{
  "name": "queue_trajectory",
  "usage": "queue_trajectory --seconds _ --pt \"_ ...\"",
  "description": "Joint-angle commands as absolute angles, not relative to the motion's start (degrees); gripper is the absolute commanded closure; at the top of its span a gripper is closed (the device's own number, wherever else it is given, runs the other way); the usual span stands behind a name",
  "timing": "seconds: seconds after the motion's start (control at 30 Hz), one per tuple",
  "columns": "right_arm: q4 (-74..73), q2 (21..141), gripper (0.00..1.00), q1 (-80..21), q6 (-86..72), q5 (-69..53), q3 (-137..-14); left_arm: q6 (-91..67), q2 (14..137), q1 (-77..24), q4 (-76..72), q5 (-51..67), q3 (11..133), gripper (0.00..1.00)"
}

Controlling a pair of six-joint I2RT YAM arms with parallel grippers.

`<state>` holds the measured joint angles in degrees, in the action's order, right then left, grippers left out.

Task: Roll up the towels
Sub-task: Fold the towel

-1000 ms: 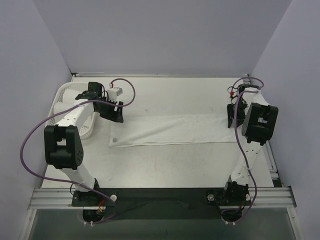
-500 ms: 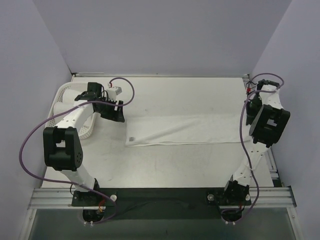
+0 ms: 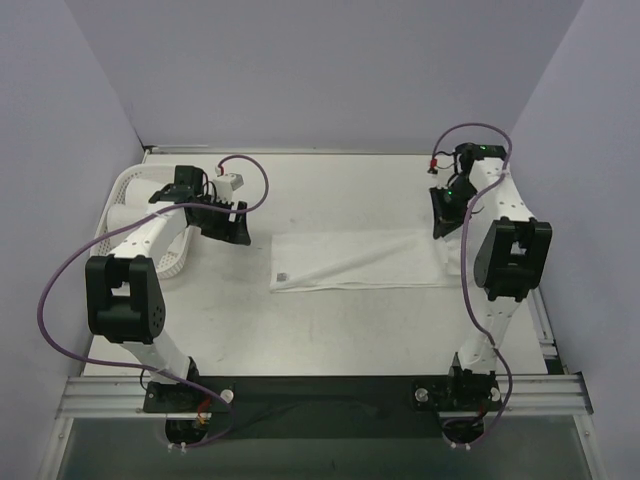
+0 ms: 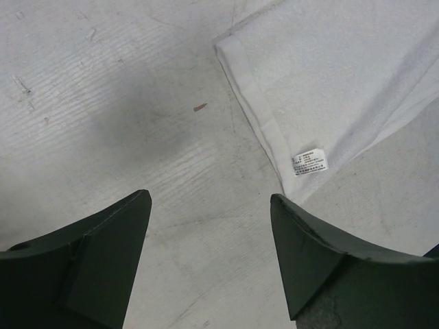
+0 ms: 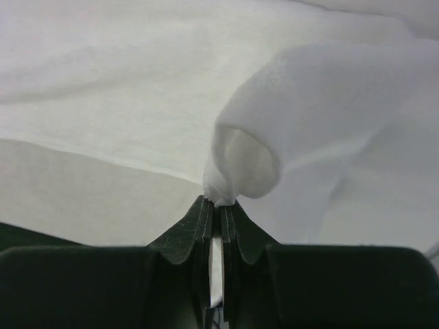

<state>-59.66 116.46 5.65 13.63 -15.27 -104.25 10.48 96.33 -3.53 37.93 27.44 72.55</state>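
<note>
A white towel (image 3: pixel 355 260) lies as a long strip across the table's middle, with a small label near its left end (image 4: pixel 309 162). My right gripper (image 3: pixel 445 215) is shut on the towel's right end, pinching a curled fold (image 5: pixel 250 154) lifted off the table. My left gripper (image 3: pixel 225 222) is open and empty, hovering over bare table left of the towel's left end (image 4: pixel 329 75).
A white basket (image 3: pixel 125 215) stands at the table's left edge under the left arm. The purple walls close in on the left, right and back. The table (image 3: pixel 330 330) is scuffed white.
My right gripper has swung out to the right, then back up and left with the towel's end in it. The towel slid to the right and looks shorter. The left arm stayed still.
</note>
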Motion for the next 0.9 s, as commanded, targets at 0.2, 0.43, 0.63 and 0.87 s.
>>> queue_trajectory --seconds 0.2,0.43,0.63,0.87 --pt "-60.2 115.3 1.00 -5.4 3.3 -29.1 -97.4 8.2 94.2 -3.5 35.9 30.2 72.8 0.07" --pt "-54.7 118.7 1.00 -9.2 -1.3 -28.2 -97.6 8.3 94.4 -3.4 35.9 29.7 72.4 0.04" --pt "-54.2 121.4 1.00 -10.1 -3.0 -27.6 -99.7 8.2 94.7 -3.4 36.0 29.6 72.2 0.03" --pt "-53.4 122.0 1.00 -11.0 -3.8 -27.0 -100.2 8.3 95.1 -3.4 35.9 29.7 72.4 0.03"
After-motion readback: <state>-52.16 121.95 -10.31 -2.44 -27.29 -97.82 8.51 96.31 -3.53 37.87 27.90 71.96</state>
